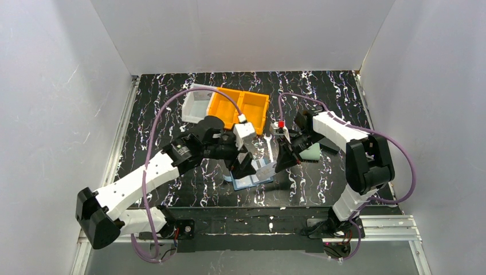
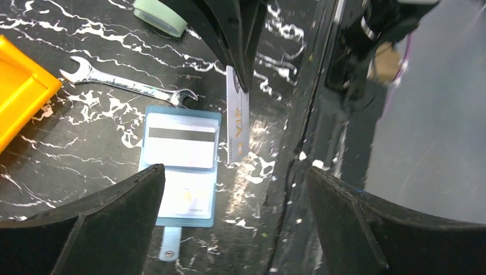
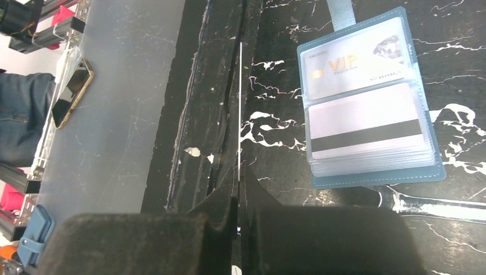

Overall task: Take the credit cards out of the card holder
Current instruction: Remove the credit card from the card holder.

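The blue card holder (image 2: 182, 220) lies open on the black marbled table, snap flap toward the left. Two credit cards sit in its clear pockets: a VIP-printed one (image 3: 355, 63) and one showing a black stripe (image 3: 367, 129). Just right of the holder, my right gripper (image 3: 238, 182) is shut on a third pale VIP card (image 2: 236, 123), held upright above the table and seen edge-on as a thin white line (image 3: 239, 114) in its own view. My left gripper (image 2: 236, 172) hangs over the holder (image 1: 252, 181), open wide with nothing between its fingers.
A steel wrench (image 2: 126, 86) lies just behind the holder. Farther back stand an orange bin (image 1: 240, 109) and a white tray (image 1: 195, 103). A grey-green wallet (image 1: 311, 152) sits under the right arm. The table's front edge (image 3: 195, 132) runs close beside the held card.
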Robot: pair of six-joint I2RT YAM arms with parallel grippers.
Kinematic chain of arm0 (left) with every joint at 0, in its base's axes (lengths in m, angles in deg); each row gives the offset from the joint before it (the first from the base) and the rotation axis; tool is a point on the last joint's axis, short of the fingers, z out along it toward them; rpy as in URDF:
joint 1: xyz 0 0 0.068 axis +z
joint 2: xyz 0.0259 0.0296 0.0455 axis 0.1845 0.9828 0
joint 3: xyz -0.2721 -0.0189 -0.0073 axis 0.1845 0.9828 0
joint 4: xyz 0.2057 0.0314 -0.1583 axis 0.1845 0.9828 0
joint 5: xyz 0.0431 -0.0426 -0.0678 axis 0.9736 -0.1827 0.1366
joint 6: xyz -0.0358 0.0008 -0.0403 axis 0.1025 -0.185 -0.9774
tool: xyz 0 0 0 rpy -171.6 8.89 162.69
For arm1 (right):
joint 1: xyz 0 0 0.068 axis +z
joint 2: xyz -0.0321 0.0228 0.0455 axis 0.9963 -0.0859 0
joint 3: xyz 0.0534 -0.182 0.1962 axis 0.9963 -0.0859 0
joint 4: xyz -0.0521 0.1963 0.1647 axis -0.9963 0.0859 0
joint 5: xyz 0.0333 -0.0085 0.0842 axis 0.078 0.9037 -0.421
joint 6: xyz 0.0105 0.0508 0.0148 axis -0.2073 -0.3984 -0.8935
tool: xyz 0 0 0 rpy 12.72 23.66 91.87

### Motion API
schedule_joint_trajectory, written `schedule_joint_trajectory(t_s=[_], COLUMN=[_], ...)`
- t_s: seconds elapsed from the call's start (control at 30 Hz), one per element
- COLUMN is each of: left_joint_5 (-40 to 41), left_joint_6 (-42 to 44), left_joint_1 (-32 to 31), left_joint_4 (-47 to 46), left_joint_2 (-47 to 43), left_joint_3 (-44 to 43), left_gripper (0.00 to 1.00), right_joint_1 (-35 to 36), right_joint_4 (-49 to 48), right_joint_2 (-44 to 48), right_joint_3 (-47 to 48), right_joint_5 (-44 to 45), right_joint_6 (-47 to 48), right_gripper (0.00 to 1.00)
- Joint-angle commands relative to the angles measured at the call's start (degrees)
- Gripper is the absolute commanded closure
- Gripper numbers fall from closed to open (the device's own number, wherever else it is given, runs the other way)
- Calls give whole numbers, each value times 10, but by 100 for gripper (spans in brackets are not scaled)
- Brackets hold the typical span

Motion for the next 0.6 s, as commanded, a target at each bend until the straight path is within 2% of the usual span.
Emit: schedule_joint_trajectory(t_s=[0.0,0.17,0.33,0.57], left_joint_5=[19,-35,-95,-130], left_joint_6=[188,200,154,93], left_joint_1=[-32,-32,-32,-32], left_joint_4=[25,-12,-43,-124], left_joint_2=[30,92,158,176], left_joint_3=[-12,-41,-59,-23], left_gripper=[9,14,33,50], right_joint_1=[-2,-2,-2,-3], right_joint_4=[57,61,74,82], right_joint_2=[-8,-4,-8,-10], right_joint_3=[25,23,26,29], right_joint_5=[-19,-20,-22,-26], right_joint_6=[56,64,79,86], right_gripper=[99,99,99,99])
